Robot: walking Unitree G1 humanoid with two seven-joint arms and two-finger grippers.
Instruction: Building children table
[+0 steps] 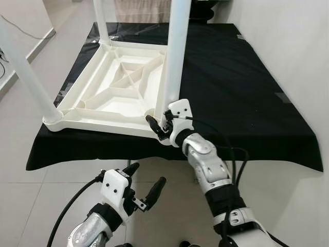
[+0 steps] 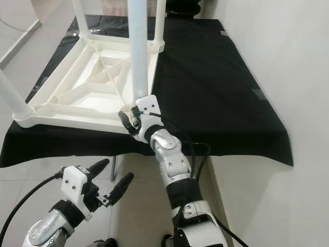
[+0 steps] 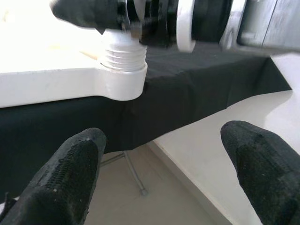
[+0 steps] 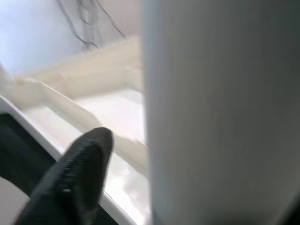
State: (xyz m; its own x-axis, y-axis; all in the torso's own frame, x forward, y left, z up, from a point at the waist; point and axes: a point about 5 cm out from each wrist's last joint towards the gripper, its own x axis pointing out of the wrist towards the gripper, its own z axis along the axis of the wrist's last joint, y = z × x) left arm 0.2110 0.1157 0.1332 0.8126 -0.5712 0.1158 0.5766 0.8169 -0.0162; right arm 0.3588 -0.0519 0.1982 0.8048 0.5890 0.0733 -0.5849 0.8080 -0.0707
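Observation:
A white plastic children's table (image 1: 118, 87) lies upside down on a black-covered work table (image 1: 231, 87). Its legs stand upright. My right gripper (image 1: 160, 126) is open around the near right leg (image 1: 175, 56) just above its corner socket; one black finger (image 1: 152, 123) shows to the left of the leg, the other is hidden behind it. In the left wrist view the leg's threaded end (image 3: 123, 56) sits in the corner socket. My left gripper (image 1: 148, 175) hangs open in front of the work table's front edge, holding nothing.
Two more legs rise at the near left corner (image 1: 28, 77) and the far left corner (image 1: 100, 20). A white wall (image 1: 288, 46) runs close along the right side. Tiled floor (image 1: 31, 200) lies in front, and a cable trails from my left arm.

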